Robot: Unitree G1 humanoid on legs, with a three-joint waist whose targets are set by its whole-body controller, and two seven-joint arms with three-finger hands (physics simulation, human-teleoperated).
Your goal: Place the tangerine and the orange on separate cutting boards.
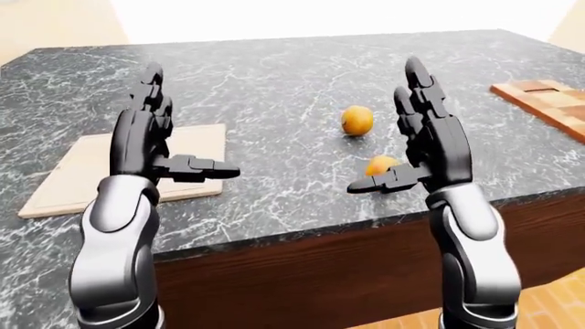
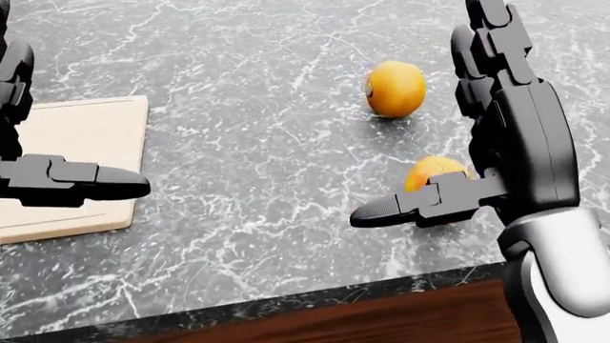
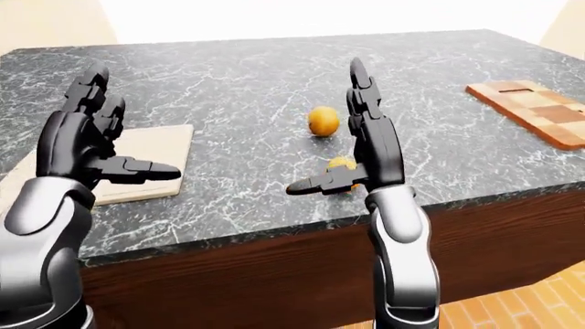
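An orange (image 2: 395, 88) lies on the dark marble counter (image 1: 274, 82), right of the middle. A smaller tangerine (image 2: 434, 171) lies nearer the counter's edge, partly hidden behind my right thumb. My right hand (image 1: 389, 130) is open and empty, fingers pointing up, raised over the tangerine without touching it. My left hand (image 1: 183, 130) is open and empty, raised over the right end of a light wooden cutting board (image 1: 82, 171) on the left. A checkered wooden cutting board (image 3: 535, 110) lies at the counter's far right.
The counter's near edge (image 2: 286, 304) runs along the bottom of the head view, with a dark wooden cabinet face (image 1: 302, 274) below it. Wooden floor (image 3: 521, 308) shows at the bottom right.
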